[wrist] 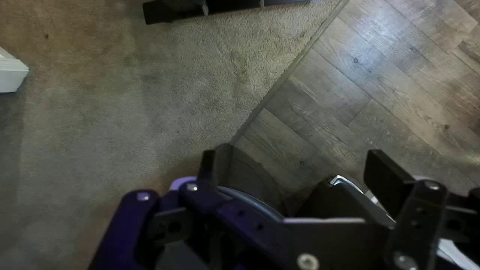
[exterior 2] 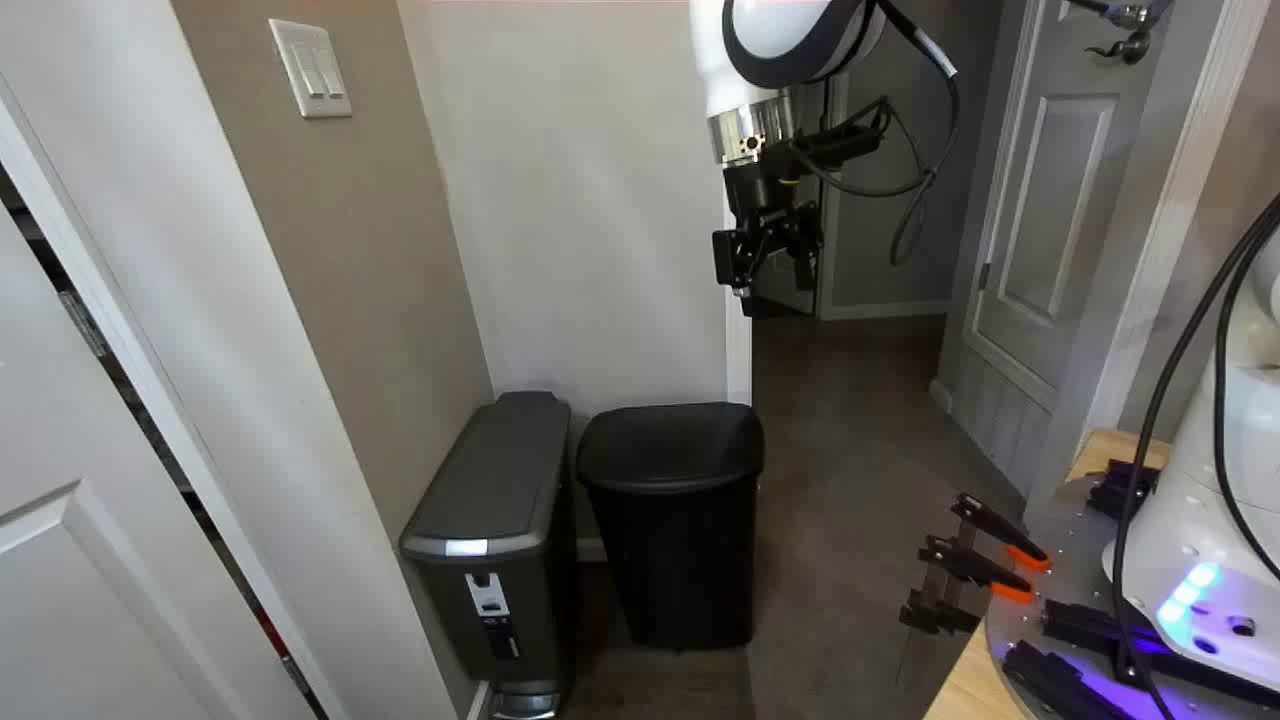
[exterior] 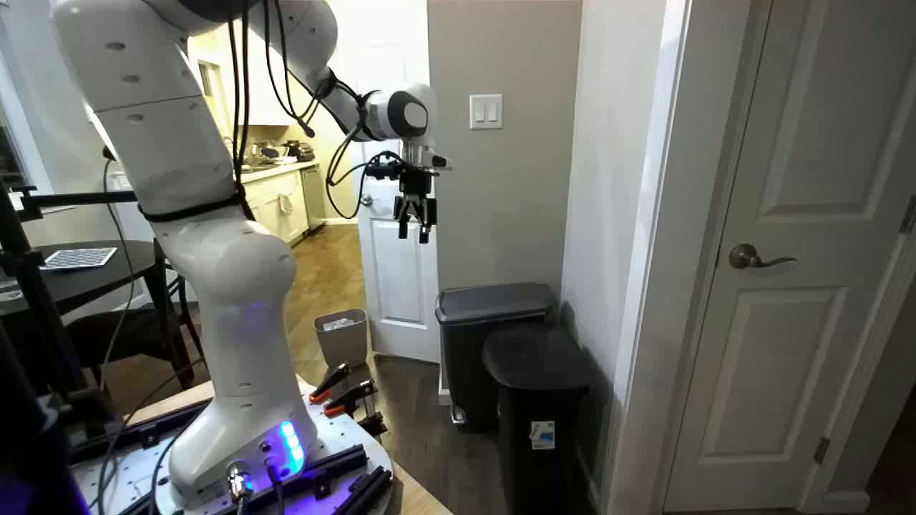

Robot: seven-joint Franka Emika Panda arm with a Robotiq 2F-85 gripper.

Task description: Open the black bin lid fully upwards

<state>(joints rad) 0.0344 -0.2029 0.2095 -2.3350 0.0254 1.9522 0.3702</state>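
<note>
Not opened yet: prob. whole job left to do

Looks prob. at very start, going by this moment alone. Done: nothing visible. Left to do: get down to lid (exterior: 540,354), catch an edge, prise it up, then swing it fully upright.

Can see lid lying flat on black bin (exterior: 537,404) in both exterior views, w/ no gap to be made out under it. Find bin in an exterior view upright on plank floor (exterior 2: 650,690), w/ pale wall (exterior 2: 580,200) just beyond on far side & grey step bin (exterior 2: 530,590) to left, narrow gap btwn.

See Robotiq gripper (exterior: 414,232) pointing down, well above lid & off to left of it in an exterior view, touching nothing. Note fingers (wrist: 384,168) set far apart in wrist view, w/ nothing held btwn, so released & prob. ready to reach.

Re looks: black all over, smooth, w/ soft sheen & rounded corners on lid, slight taper toward floor below. Has small pale label (exterior: 542,435) on front. Can't make out hinge, so can't say for sure which edge to lift. Can't pick out lid for certain among dark shapes (wrist: 249,176) low in wrist view.
</note>
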